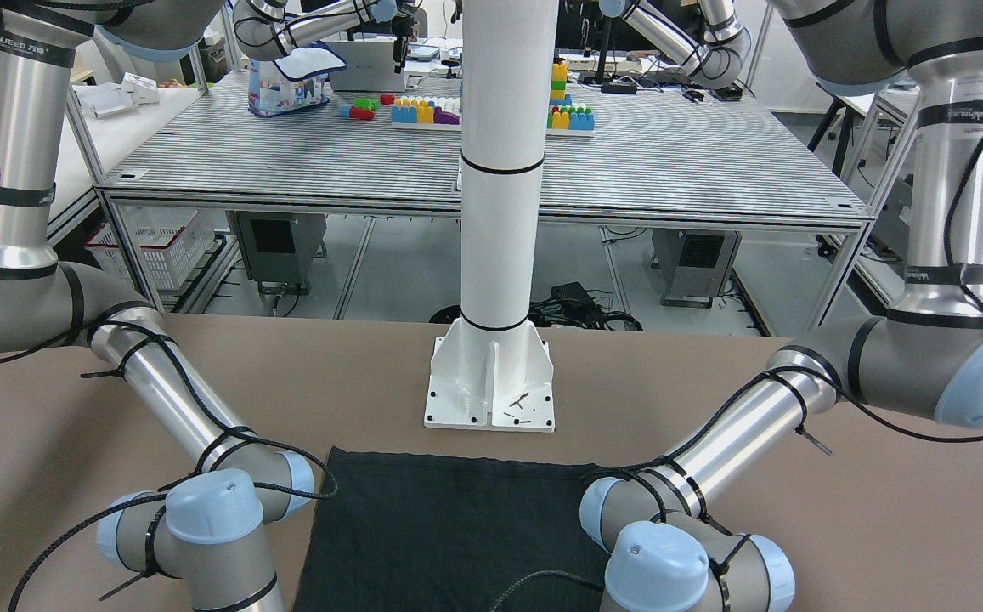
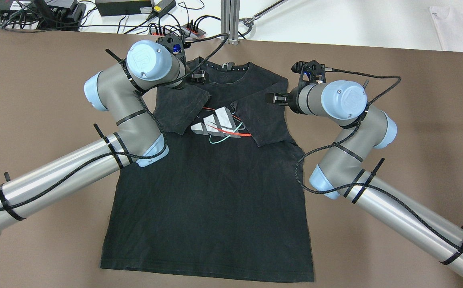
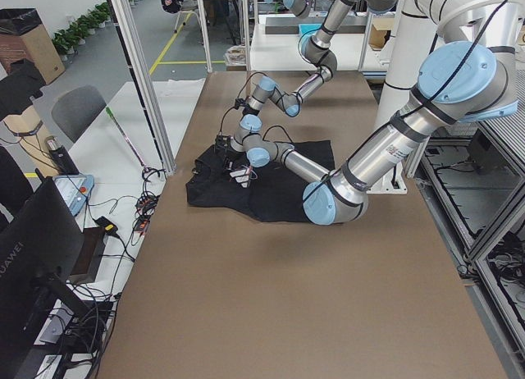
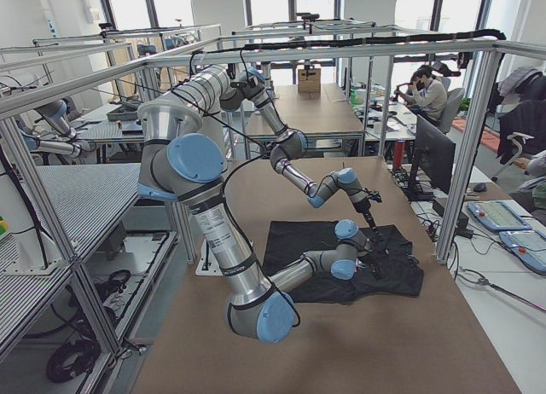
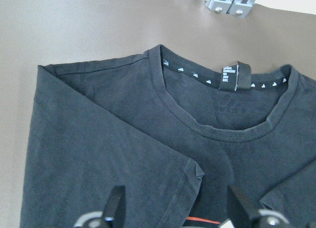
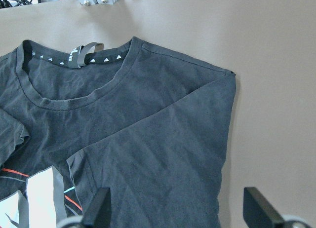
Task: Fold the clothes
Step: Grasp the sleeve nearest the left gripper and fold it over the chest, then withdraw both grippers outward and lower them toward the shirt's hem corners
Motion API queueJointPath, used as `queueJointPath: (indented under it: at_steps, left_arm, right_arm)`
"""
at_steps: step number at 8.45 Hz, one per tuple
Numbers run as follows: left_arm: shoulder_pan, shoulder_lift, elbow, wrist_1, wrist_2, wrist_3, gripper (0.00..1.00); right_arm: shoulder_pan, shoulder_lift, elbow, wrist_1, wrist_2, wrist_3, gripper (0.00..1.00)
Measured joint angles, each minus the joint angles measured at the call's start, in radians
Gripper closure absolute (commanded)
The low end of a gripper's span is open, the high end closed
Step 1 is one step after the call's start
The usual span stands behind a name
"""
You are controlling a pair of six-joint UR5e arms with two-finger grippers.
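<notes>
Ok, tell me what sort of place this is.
Most likely a robotics lab: rows of aluminium-framed workcells, another robot arm working alongside, an operator seated nearby, and toy building blocks laid out behind the robot.

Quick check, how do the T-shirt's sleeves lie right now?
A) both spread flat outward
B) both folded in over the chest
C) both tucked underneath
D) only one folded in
B: in the overhead view both sleeves lie folded inward on the T-shirt, partly covering its chest print.
</notes>
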Motion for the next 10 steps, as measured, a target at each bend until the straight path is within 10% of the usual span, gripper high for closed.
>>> queueJointPath:
  at_steps: [4, 10]
  left_arm:
    - [-0.051, 0.164, -0.053, -0.295, -0.110, -0.057, 0.00]
    - [-0.041, 0.541, -0.523, -0.322, -0.175, -0.276, 0.00]
  right_arm:
    - [0.001, -0.018, 0.059, -0.005, 0.020, 0.011, 0.06]
    - [-0.014, -0.272, 0.446, -0.120, 0.217, 0.051, 0.06]
